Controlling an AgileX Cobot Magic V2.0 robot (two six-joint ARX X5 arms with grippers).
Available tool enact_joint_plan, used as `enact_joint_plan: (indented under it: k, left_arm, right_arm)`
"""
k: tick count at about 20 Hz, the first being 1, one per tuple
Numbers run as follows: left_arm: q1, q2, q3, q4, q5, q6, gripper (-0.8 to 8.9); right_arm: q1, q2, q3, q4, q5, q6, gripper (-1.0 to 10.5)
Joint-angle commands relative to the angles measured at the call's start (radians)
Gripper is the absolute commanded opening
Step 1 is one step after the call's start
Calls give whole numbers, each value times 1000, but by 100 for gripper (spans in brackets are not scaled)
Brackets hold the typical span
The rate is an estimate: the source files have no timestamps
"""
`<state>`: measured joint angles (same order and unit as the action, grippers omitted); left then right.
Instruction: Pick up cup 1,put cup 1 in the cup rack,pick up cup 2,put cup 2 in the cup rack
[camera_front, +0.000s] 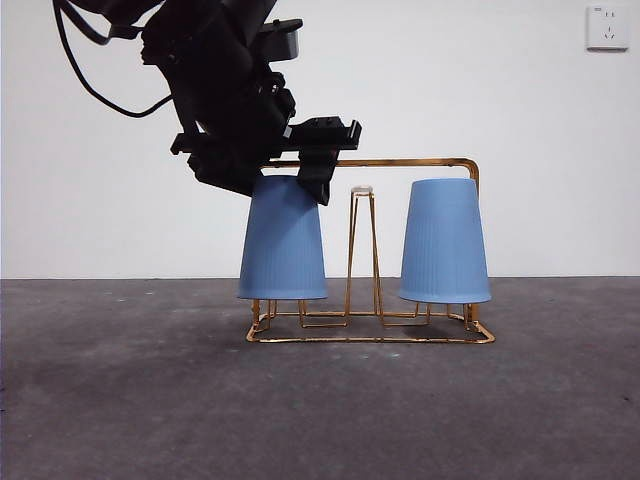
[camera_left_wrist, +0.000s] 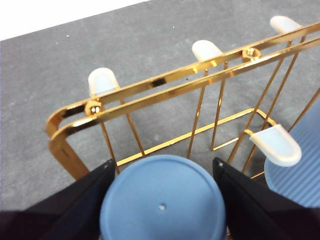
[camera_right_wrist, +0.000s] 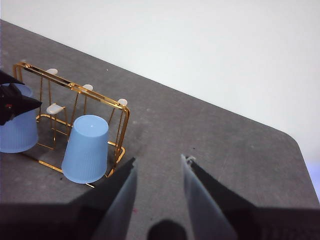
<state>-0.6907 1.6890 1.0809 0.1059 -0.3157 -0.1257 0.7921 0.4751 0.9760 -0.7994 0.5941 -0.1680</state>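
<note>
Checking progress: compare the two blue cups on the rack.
The left gripper has its jaws around one blue cup; the other blue cup stands untouched. The flanked cup sits at one end of the cup rack, the free cup at the other. Both are upside down, same colour and shape.

Two blue ribbed cups are sitting upside down on my gold wire rack: one cup at the left end, the other cup at the right end.

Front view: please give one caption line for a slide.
Left gripper at an inverted blue cup on the gold cup rack.
</note>
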Motion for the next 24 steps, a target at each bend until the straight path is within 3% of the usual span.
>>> enact_joint_plan:
  k: [1, 5, 8, 9, 13, 15, 19, 24]
  left_arm:
    - [-2, 38, -11, -42, 0, -35, -6]
    - [-1, 45, -11, -96, 1, -54, 33]
    - [2, 45, -11, -116, 2, -58, 364]
    - [5, 45, -11, -125, 8, -59, 415]
    - [5, 45, -11, -152, 8, -78, 435]
    - [5, 44, -11, -157, 14, -80, 513]
    - [5, 41, -11, -176, 35, -89, 512]
    - [2, 14, -11, -311, 62, -103, 512]
  right_arm:
    - [0, -2, -8, 6, -3, 11, 157]
    - [0, -2, -8, 6, -3, 11, 157]
    - [0, -2, -8, 6, -3, 11, 157]
    - [0, -2, -8, 6, -3, 11, 157]
    - [0, -2, -8, 6, -3, 11, 157]
    - [0, -2, -8, 6, -3, 11, 157]
    - [0, -2, -8, 5, -3, 11, 157]
    - [0, -2, -8, -14, -3, 11, 157]
